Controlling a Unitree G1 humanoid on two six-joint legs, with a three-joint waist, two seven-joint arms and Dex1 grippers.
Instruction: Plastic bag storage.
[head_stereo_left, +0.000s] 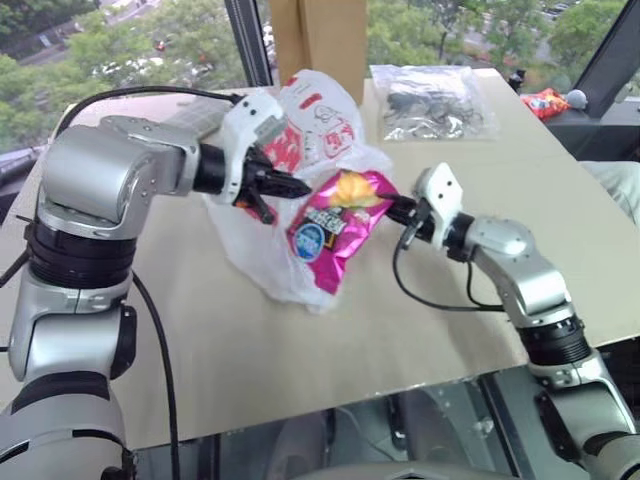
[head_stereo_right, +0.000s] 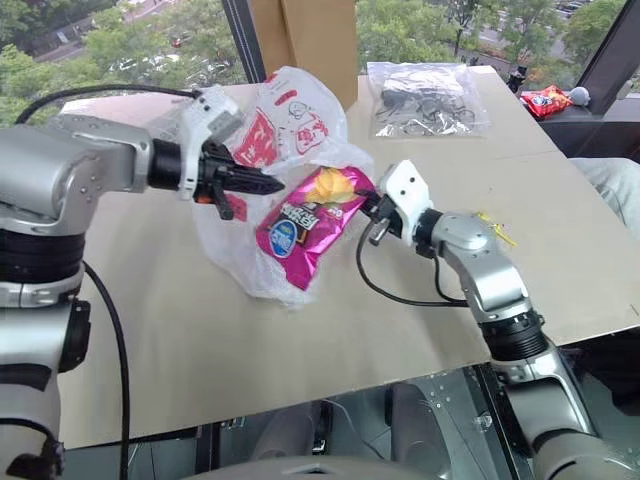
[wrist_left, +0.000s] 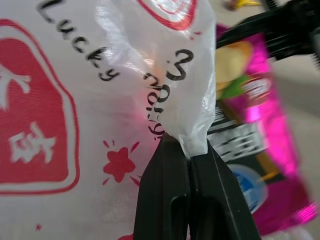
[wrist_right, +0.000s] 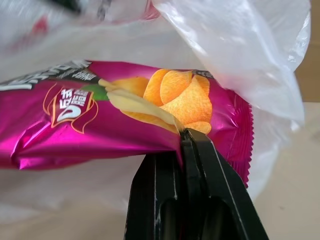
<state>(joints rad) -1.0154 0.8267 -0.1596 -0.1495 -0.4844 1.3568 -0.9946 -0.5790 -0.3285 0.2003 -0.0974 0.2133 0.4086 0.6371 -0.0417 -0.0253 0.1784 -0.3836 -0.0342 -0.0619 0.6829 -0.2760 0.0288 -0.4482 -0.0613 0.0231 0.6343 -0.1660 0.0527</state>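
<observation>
Two pinches hold: my left gripper (head_stereo_left: 285, 186) is clamped on the plastic bag (head_stereo_left: 300, 130) edge above the table (head_stereo_left: 300, 360) middle; my right gripper (head_stereo_left: 392, 207) nips the pink chip packet (head_stereo_left: 335, 235), its long axis slanting down toward the bag's mouth.

Bright daylight comes through the windows (head_stereo_left: 150, 40) behind the worktop (head_stereo_left: 300, 350), leaving it evenly lit with only soft, faint shadows under the plastic bag (head_stereo_left: 300, 130). The bag glows translucent, with white glare on its creases in the left wrist view. There the pink chip packet (wrist_left: 260, 125) is blurred and out of focus, while the right wrist view renders it sharp, its foil glinting.
</observation>
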